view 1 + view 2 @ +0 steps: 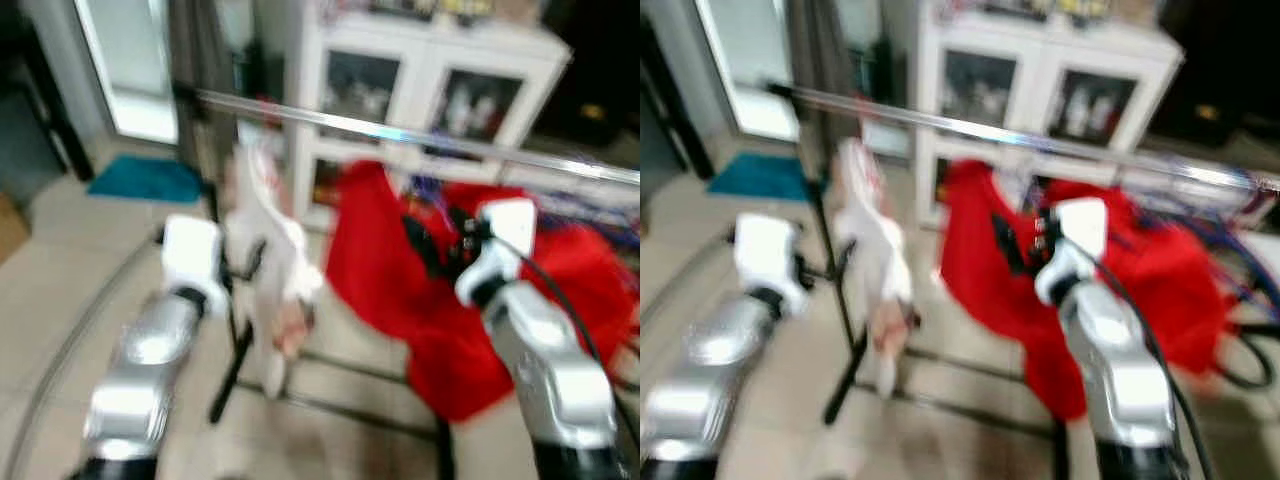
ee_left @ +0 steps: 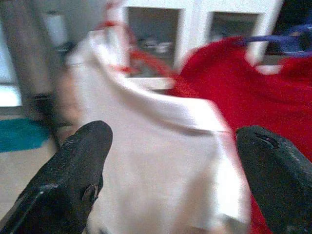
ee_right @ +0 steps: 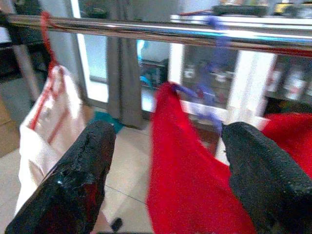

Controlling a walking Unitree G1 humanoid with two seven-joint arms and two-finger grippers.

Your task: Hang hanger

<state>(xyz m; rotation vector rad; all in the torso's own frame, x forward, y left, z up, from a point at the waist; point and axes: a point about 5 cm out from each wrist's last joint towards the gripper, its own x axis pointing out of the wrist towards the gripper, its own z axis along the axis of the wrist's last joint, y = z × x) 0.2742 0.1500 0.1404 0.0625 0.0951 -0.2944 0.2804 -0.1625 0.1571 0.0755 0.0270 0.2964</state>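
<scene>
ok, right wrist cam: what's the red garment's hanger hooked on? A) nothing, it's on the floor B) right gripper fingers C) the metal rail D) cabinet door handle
C: the purple hanger rises from the red garment and hooks over the metal rail, with the open right gripper below it.

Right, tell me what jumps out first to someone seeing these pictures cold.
A bright red garment hangs from the metal rail just in front of the right tool, whose fingers stand apart. Beside it on the rail, toward the robot's left, hangs a white garment, with the open left tool pointing at it. Behind stands a white cabinet.
</scene>
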